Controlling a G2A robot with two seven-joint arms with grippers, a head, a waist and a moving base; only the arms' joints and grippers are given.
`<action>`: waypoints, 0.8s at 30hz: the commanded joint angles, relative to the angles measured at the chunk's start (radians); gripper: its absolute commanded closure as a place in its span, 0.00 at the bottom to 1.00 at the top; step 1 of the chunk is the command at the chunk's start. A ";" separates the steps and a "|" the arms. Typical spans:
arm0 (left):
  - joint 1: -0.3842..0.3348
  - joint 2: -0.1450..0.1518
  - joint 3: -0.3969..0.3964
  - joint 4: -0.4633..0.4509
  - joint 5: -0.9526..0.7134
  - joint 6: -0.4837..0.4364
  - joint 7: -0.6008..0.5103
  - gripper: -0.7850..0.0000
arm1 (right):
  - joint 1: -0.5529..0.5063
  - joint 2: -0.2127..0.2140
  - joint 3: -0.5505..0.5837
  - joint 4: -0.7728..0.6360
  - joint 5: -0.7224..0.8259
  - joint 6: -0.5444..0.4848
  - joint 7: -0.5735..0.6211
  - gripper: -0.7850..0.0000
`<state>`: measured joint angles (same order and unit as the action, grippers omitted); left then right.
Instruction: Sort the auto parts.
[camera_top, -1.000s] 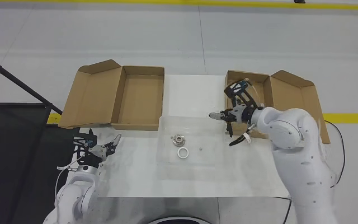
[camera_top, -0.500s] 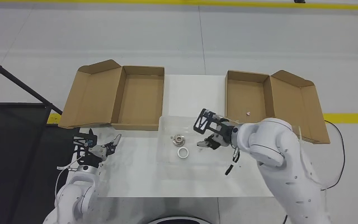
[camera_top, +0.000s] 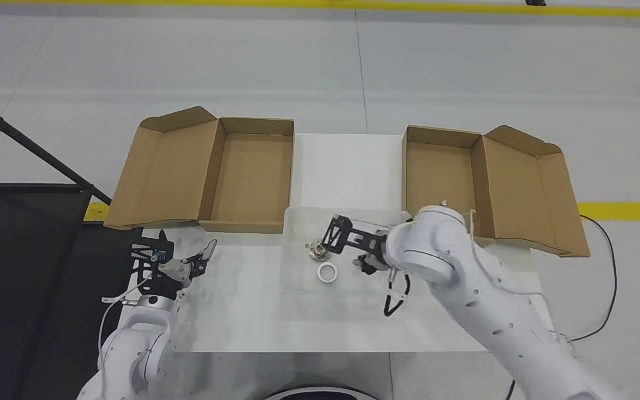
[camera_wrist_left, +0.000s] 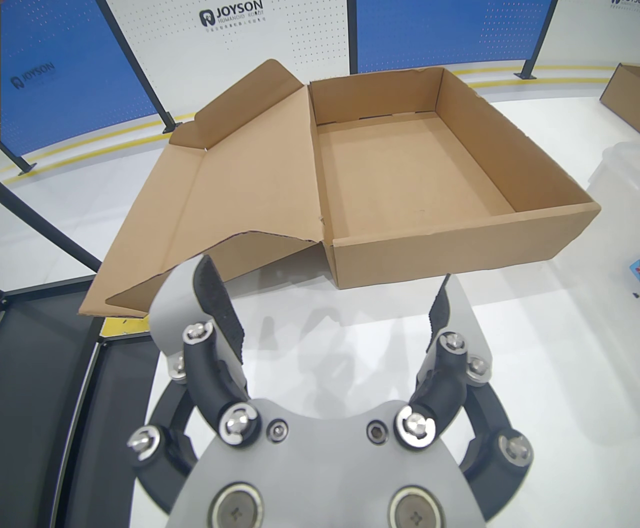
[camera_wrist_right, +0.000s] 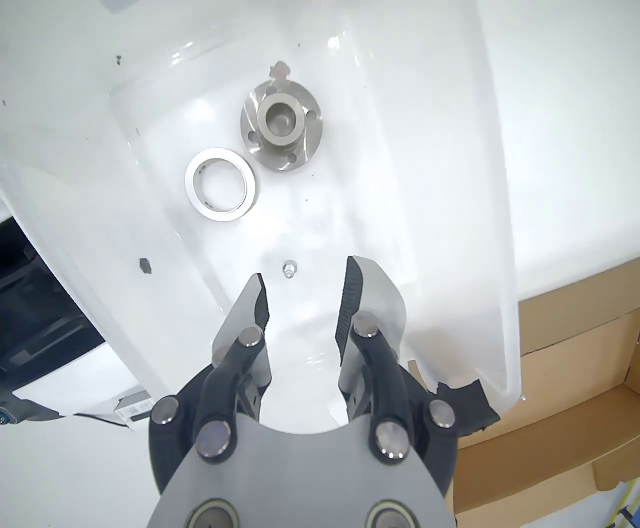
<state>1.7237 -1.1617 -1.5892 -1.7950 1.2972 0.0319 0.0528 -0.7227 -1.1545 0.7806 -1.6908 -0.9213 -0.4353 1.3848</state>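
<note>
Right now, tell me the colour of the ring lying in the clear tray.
Plain silver-grey metal, no pattern; the ring shows best in the right wrist view.

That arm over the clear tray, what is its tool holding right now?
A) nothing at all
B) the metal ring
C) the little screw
A: the right tool is open with nothing between its fingers above the clear tray, while the ring and the small screw lie loose on the tray floor.

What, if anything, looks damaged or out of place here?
The cardboard box in the left wrist view has a whole, cleanly cut flap edge. The flange, ring and small screw lie loose in the clear tray.
</note>
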 joint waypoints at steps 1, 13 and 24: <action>0.000 0.000 0.000 0.000 0.000 0.000 0.000 0.00 | 0.026 0.004 -0.038 0.017 0.014 0.012 0.012 0.56; 0.000 0.000 0.000 0.000 0.000 0.000 0.000 0.00 | 0.115 0.004 -0.141 0.135 0.104 0.001 0.001 0.56; 0.000 0.000 0.000 0.000 0.000 0.000 0.000 0.00 | 0.168 -0.014 -0.203 0.235 0.156 -0.021 -0.021 0.66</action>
<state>1.7237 -1.1617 -1.5892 -1.7950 1.2972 0.0319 0.0528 -0.5592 -1.1670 0.5826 -1.4638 -0.7686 -0.4552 1.3649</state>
